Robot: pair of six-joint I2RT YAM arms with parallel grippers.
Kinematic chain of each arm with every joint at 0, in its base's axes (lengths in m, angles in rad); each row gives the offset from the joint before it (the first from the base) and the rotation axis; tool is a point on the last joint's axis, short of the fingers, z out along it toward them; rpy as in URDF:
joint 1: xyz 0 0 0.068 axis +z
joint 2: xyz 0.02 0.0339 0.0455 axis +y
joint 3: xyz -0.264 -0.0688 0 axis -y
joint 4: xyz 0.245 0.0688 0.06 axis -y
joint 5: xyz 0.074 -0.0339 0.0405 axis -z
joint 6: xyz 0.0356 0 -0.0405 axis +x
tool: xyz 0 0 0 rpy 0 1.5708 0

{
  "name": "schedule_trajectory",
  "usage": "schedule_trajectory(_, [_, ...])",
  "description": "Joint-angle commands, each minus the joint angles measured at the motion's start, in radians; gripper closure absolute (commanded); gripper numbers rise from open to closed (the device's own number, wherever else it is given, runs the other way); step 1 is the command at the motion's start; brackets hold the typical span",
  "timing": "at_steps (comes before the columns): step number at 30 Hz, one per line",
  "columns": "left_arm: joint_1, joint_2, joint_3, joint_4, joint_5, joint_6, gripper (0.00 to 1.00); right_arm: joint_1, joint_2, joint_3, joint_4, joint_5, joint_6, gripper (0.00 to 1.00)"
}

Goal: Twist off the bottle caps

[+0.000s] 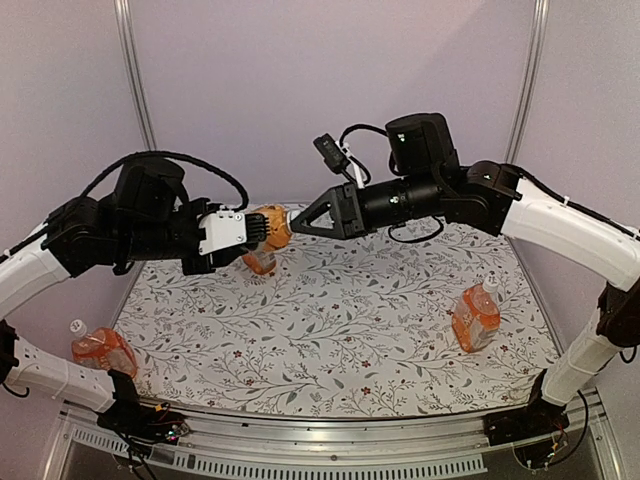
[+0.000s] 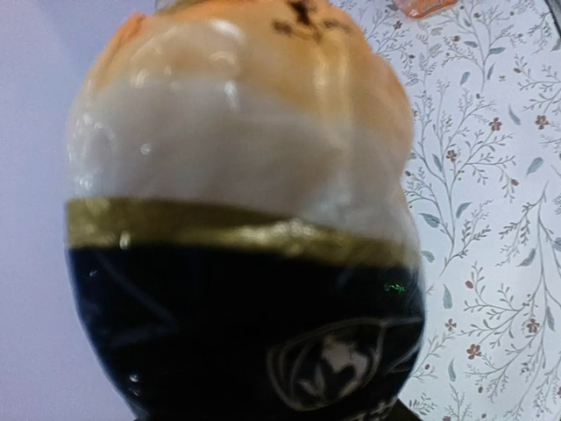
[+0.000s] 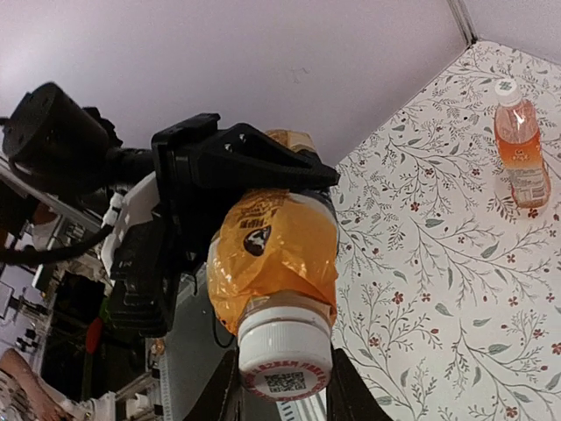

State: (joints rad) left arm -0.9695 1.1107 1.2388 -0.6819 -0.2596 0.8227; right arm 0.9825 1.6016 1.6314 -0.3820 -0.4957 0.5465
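Top view, held bottle: a held bottle (image 1: pixel 271 228) of orange drink is carried sideways above the flowered table (image 1: pixel 340 330), its body clasped by the left gripper (image 1: pixel 252 230) and its neck turned toward the right arm.
Top view, right gripper: the right gripper (image 1: pixel 294 221) is set nose-on against the neck end, with its fingertips drawn in around it.
Top view, other bottles: a lower bottle (image 1: pixel 260 260) is seen just beneath the held one. An upright bottle (image 1: pixel 476 316) stands at the right, and a leaning bottle (image 1: pixel 100 350) lies near the left arm's base.
Left wrist, held bottle: the view is filled by its body (image 2: pixel 245 219) — dark label, gold band, pale and orange above. The fingers are not seen.
Right wrist, cap: the white ribbed cap (image 3: pixel 285 346) is pinched between the right gripper's fingers (image 3: pixel 352 399), one touching each side.
Right wrist, left gripper: its black jaws are closed round the body, behind the bare orange shoulder.
Right wrist, far bottle: a far bottle (image 3: pixel 521 145) stands on the table, well apart — which of the others it is cannot be told.
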Motion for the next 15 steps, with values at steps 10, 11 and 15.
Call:
schedule_trajectory(10, [-0.035,0.069,0.230,-0.562,0.627,-0.048,0.73,0.331,-0.101,0.004,-0.330,0.417,-1.158,1.00])
schedule_trajectory(11, [-0.042,0.073,0.235,-0.567,0.628,-0.050,0.73,0.344,-0.096,0.007,-0.331,0.454,-1.196,1.00])
schedule_trajectory(15, [-0.050,0.080,0.249,-0.560,0.632,-0.063,0.74,0.368,-0.065,0.027,-0.331,0.564,-1.269,1.00])
